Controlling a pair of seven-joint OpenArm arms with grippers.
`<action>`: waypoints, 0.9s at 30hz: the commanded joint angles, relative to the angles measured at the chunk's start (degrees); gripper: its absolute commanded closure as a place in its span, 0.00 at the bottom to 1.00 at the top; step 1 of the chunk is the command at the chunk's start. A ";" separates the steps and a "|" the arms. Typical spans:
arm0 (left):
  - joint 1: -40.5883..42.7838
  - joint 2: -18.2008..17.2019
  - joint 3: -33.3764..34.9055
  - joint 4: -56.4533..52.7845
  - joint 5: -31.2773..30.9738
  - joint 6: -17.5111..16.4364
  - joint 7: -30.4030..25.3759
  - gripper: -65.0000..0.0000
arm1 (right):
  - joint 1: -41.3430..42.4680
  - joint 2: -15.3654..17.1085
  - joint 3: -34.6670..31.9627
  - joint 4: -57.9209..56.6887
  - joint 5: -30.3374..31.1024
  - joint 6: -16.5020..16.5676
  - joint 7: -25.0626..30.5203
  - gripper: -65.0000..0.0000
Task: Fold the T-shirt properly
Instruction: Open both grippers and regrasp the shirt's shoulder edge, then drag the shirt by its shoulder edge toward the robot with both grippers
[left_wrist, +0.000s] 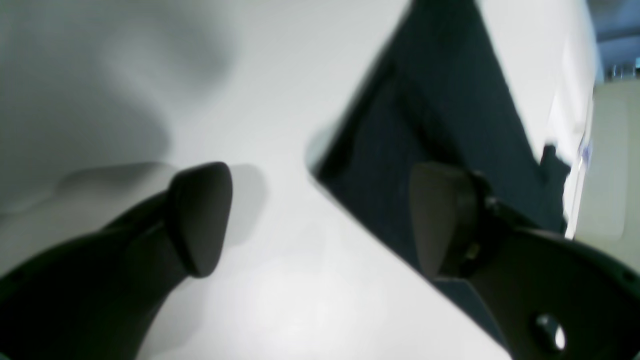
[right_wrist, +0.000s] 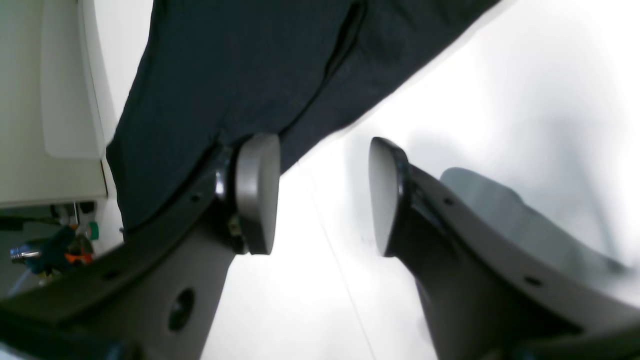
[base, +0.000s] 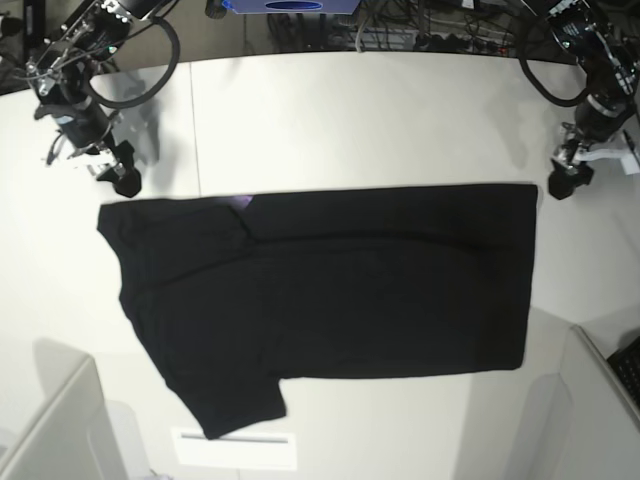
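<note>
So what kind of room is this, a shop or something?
More likely a robotics lab: two robot arms, left gripper and right gripper, flank a white table holding a black T-shirt, with cables behind.

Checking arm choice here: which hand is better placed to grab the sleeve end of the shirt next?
The right hand: it hangs open just past the T-shirt's sleeve corner. The left hand, also open, sits at the opposite hem corner.

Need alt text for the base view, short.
A black T-shirt lies spread flat across a white table, one sleeve pointing toward the near edge. The right gripper and left gripper sit open just beyond its two far corners, holding nothing.
</note>
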 joint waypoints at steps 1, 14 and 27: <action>-0.88 -0.85 0.73 0.60 -1.27 -0.35 -0.45 0.18 | 0.30 0.42 0.09 1.05 1.24 0.36 0.29 0.60; -6.59 0.30 2.32 -5.56 -0.92 2.64 -0.54 0.19 | 1.62 0.51 0.26 0.78 0.80 0.10 -0.85 0.59; -8.79 -0.58 8.82 -10.22 -0.92 3.78 -0.89 0.19 | 5.49 0.86 0.17 -8.53 0.88 -9.66 6.27 0.59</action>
